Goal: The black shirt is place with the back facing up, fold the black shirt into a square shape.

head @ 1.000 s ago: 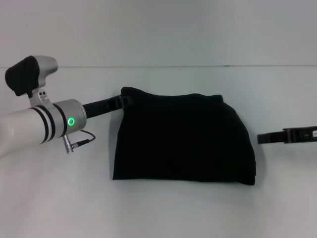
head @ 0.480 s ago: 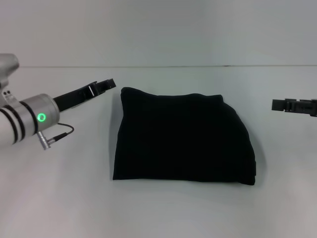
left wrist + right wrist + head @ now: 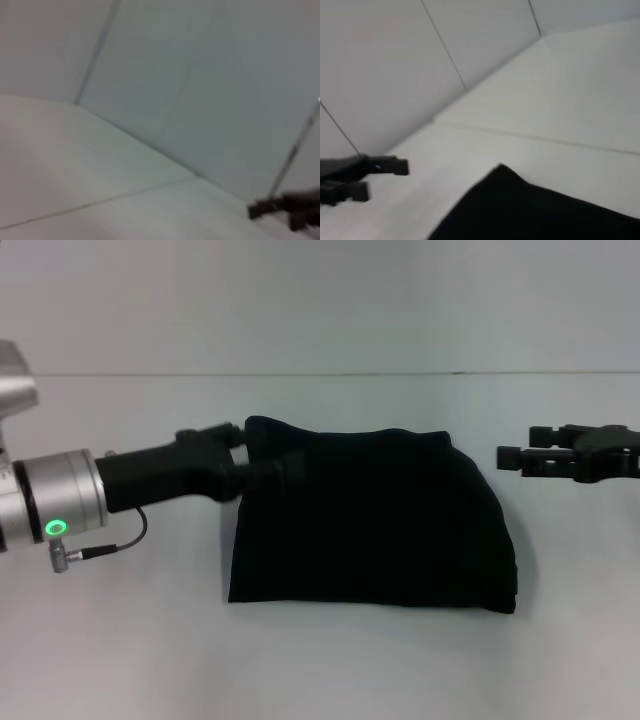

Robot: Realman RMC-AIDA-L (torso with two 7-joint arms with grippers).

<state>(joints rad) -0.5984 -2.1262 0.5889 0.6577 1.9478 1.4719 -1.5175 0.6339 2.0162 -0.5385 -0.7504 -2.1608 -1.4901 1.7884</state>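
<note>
Black shirt lies folded on the white table, near the middle of it, in front of the robot. Its shape is almost a square, with a straight near edge, a left edge nearly straight, and a right side that curves outward. The far edge is a little wavy, and the far-left corner makes a small bump. The fabric looks flat, without big wrinkles.

At that far-left corner is the left gripper. It reaches in from the left, and its black fingertips overlap the edge of the cloth; black lies on black there, so I cannot tell if the fingers are spread or pressed on the fabric. Behind it I see the silver arm segment with a green light and a thin cable under it.

The right gripper is on the other side, just beside the far-right corner of the shirt but apart from it, above the bare table. Its two fingers stand separated, one over the other, with nothing between them, so it is released.

In the right wrist view, one corner of the shirt rises from the table, and the right gripper's own fingers show at the left.
</note>
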